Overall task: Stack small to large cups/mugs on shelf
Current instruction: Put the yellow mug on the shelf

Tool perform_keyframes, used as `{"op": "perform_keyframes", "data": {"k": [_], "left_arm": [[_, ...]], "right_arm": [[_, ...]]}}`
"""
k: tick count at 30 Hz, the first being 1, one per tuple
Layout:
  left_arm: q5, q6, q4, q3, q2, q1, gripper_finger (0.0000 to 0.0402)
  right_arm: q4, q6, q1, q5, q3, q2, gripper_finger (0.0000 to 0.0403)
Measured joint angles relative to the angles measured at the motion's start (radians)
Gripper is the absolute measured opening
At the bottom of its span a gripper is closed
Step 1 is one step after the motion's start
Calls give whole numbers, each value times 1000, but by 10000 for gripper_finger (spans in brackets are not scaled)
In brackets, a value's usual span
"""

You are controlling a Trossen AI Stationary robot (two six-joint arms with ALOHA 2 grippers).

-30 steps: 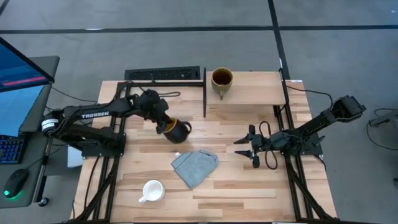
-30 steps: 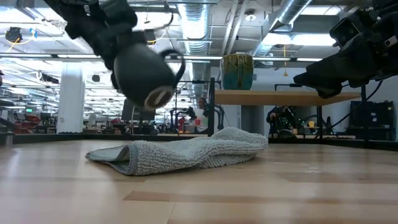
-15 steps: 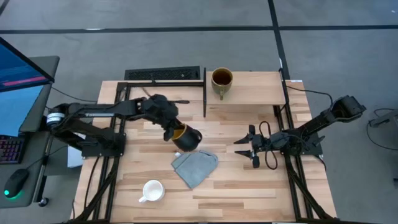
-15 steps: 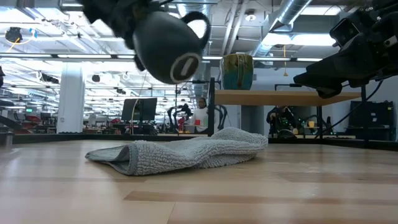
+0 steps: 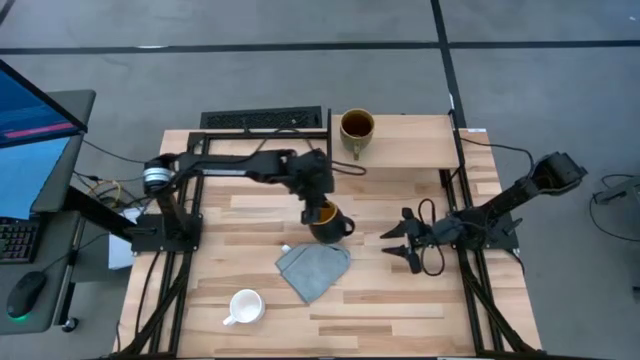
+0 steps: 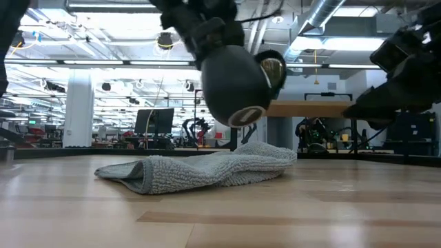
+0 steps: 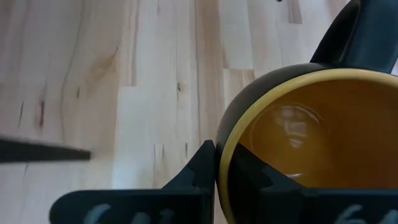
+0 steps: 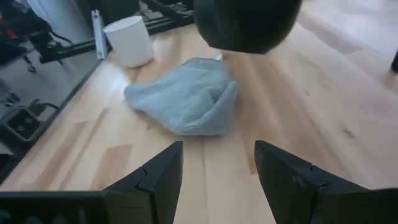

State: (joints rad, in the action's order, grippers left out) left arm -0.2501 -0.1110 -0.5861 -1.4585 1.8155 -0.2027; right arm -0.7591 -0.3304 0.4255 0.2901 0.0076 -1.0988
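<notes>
My left gripper (image 5: 318, 207) is shut on the dark mug with the yellow-orange inside (image 5: 326, 218), held in the air near the table's middle, just beyond the grey-blue cloth (image 5: 313, 266); the low view shows the dark mug (image 6: 234, 86) well above the tabletop. The olive-tan mug (image 5: 356, 127) stands upright on the light-wood shelf (image 5: 420, 145) at its left end, beside the black upright (image 5: 329, 150). The white mug (image 5: 245, 306) stands on the table near the front left. My right gripper (image 5: 402, 241) is open and empty at the table's right. My left gripper pinches the dark mug's rim (image 7: 221, 155), one finger outside the wall (image 7: 198, 169) and one inside the yellow hollow (image 7: 250, 171). The fingers come from above, slanting down. The mug hangs tilted, lifted clear of the table, its handle (image 5: 347, 226) toward the table's right.
The cloth (image 8: 186, 99) lies crumpled between the held mug and the white mug (image 8: 130, 40). A black keyboard (image 5: 262, 120) lies at the table's far edge, left of the shelf. Bare planks show right of the cloth and along the front edge.
My left gripper has carried the dark mug toward the table's right edge and a little toward the near edge, past the cloth's far side. The mug has stayed in the air and shut in the fingers, and has dipped lower in the last half second. My right gripper has sunk slightly.
</notes>
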Motion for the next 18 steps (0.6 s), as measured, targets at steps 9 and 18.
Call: {"op": "perform_keyframes", "data": {"k": [9,18], "left_arm": [[152,-50,-93,-239,195,32,7],[204,-65,-147,-374,333,93,7]], "right_arm": [[131,-114,80,4,-1,86,221],[155,-116,140,7,-2,139,221]]}}
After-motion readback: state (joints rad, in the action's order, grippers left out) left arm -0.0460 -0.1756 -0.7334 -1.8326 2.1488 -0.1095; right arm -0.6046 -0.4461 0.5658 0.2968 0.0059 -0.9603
